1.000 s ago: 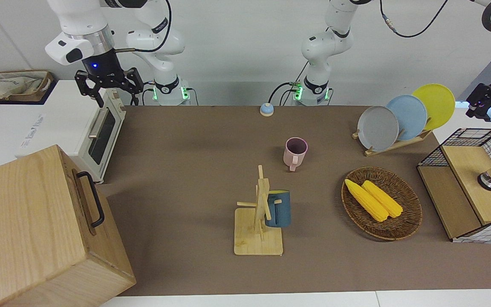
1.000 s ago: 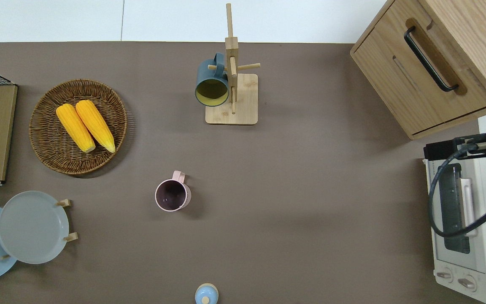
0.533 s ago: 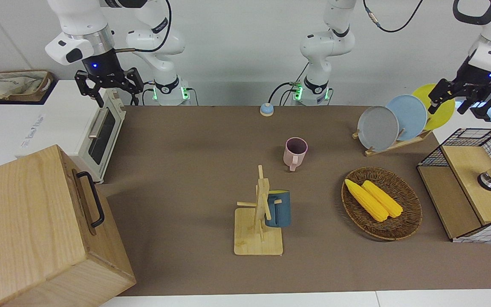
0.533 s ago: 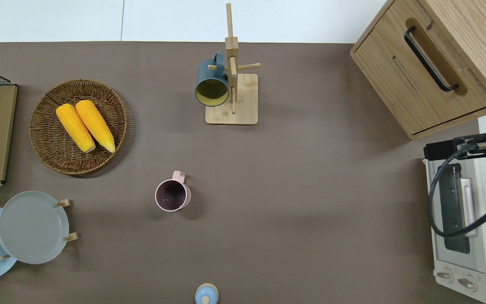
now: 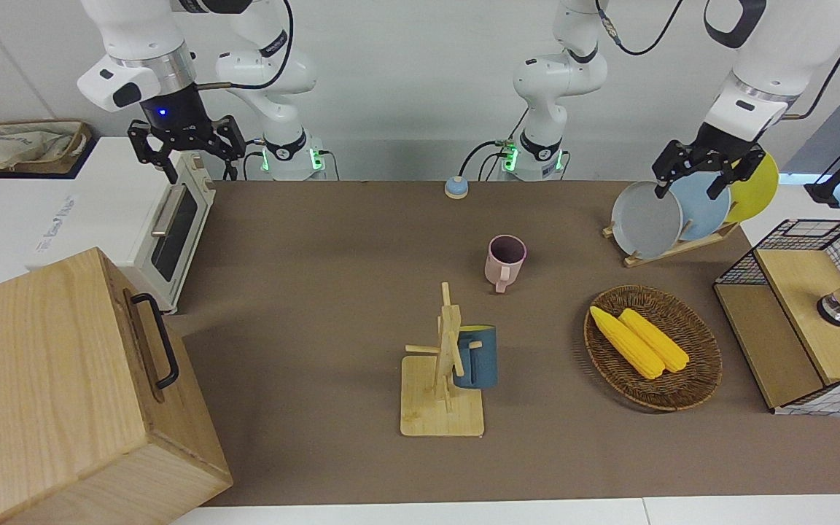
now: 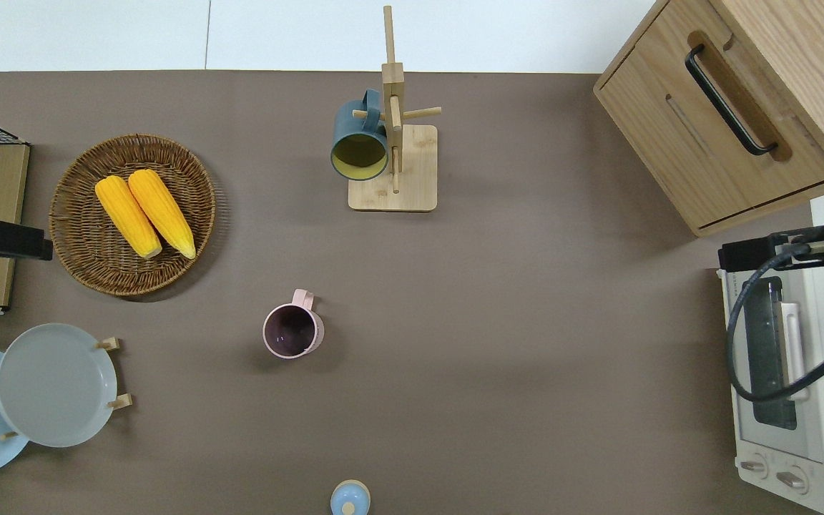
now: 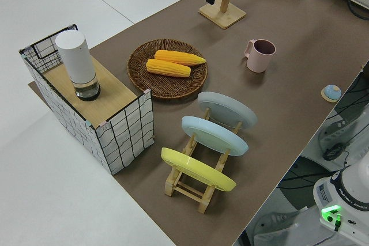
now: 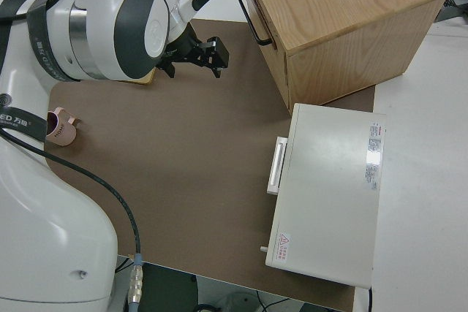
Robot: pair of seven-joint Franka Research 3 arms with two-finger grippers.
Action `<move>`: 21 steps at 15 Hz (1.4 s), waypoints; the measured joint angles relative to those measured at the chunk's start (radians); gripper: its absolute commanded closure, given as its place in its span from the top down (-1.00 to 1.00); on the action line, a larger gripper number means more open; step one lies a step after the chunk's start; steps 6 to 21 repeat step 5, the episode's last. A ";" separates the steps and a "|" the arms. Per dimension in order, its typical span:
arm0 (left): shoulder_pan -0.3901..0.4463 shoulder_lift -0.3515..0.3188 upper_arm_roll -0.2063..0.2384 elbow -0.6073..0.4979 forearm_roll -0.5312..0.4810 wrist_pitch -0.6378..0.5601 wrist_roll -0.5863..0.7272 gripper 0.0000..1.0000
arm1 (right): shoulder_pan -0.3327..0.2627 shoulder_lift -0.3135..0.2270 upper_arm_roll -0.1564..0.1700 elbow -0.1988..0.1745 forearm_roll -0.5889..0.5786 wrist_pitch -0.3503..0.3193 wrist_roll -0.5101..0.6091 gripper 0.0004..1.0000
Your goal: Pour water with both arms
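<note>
On the brown table mat (image 5: pixel 332 292) nothing is poured: my left gripper (image 5: pixel 691 177), fingers spread and empty, hangs near the wicker basket (image 6: pixel 76 265); my right gripper (image 5: pixel 183 149), also spread, is parked. The pink mug (image 6: pixel 292 330) stands mid-table, ungrasped.

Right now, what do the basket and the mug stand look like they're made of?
The basket looks like woven wicker or rattan, matte brown: its rim and wall show braided strands. The mug stand looks like pale unpainted wood, possibly bamboo: its flat base shows grain, and plain pegs stick out from the post.
</note>
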 measured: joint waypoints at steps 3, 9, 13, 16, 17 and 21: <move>0.000 0.000 -0.036 0.000 0.002 -0.050 -0.003 1.00 | 0.000 0.000 0.000 0.000 0.000 0.000 0.000 0.98; 0.000 0.001 -0.043 -0.002 0.002 -0.059 -0.003 1.00 | 0.000 0.000 0.000 0.000 0.000 0.000 0.000 0.98; 0.000 0.001 -0.043 -0.002 0.002 -0.059 -0.003 1.00 | 0.000 0.000 0.000 0.000 0.000 0.000 0.000 0.98; 0.000 0.001 -0.043 -0.002 0.002 -0.059 -0.003 1.00 | 0.000 0.000 0.000 0.000 0.000 0.000 0.000 0.98; 0.000 0.001 -0.043 -0.002 0.002 -0.059 -0.003 1.00 | 0.000 0.000 0.000 0.000 0.000 0.000 0.000 0.98; 0.000 0.001 -0.043 -0.002 0.002 -0.059 -0.003 1.00 | 0.000 0.000 0.000 0.000 0.000 0.000 0.000 0.98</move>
